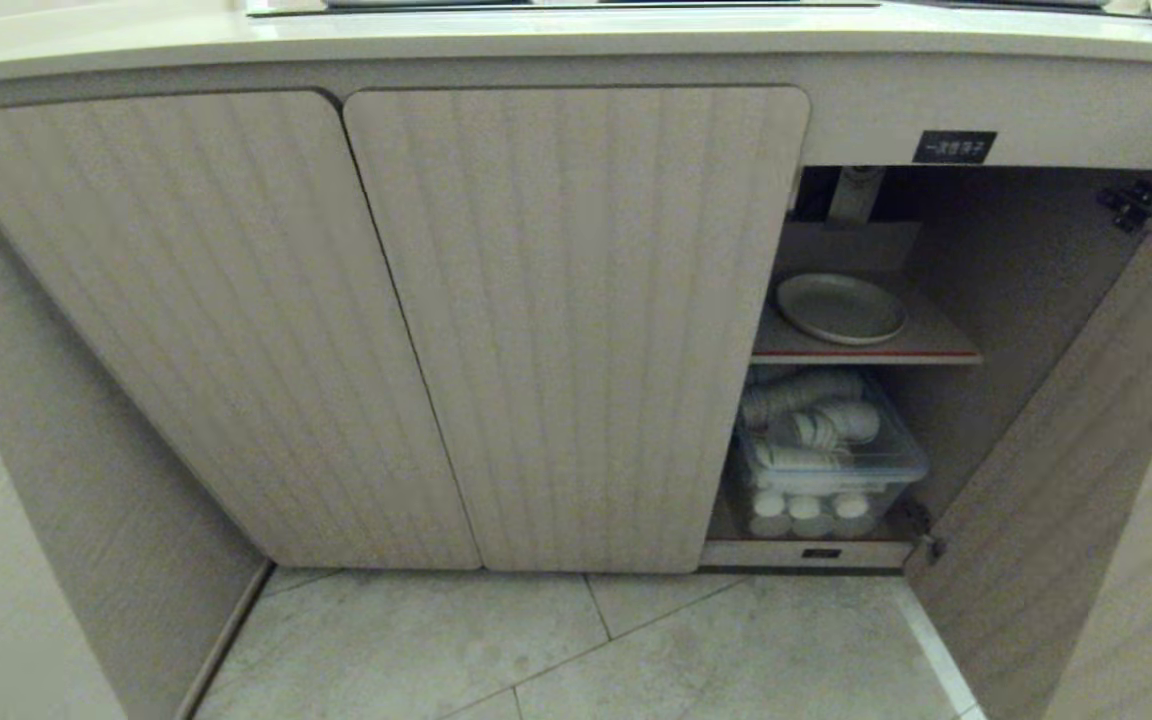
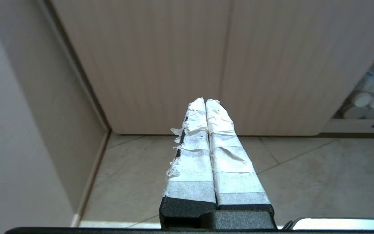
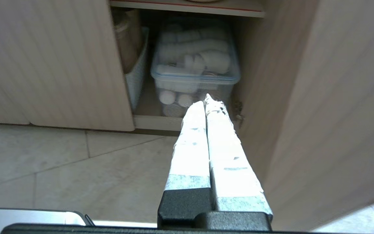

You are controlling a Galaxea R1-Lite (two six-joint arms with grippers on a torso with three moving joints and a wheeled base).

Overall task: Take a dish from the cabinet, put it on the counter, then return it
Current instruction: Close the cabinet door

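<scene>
Dish (image 1: pixel 841 308): you see it flat on the cabinet's (image 1: pixel 946 300) upper shelf (image 1: pixel 936 345), behind the red-striped edge.
Door (image 1: pixel 1066 480): swung open on the right.
Tabletop (image 1: pixel 576 35): runs along above the cabinet.
Left gripper (image 2: pixel 205 101): jaws pressed together, empty, low over the floor (image 2: pixel 304 182).
Right gripper (image 3: pixel 205 99): jaws pressed together, empty, pointing at the clear bin (image 3: pixel 195 65) of cups.

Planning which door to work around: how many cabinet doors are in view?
3. Two shut ribbed doors, left and middle; one open door swung out at right, baring the shelf with the dish. None seem hidden.
</scene>
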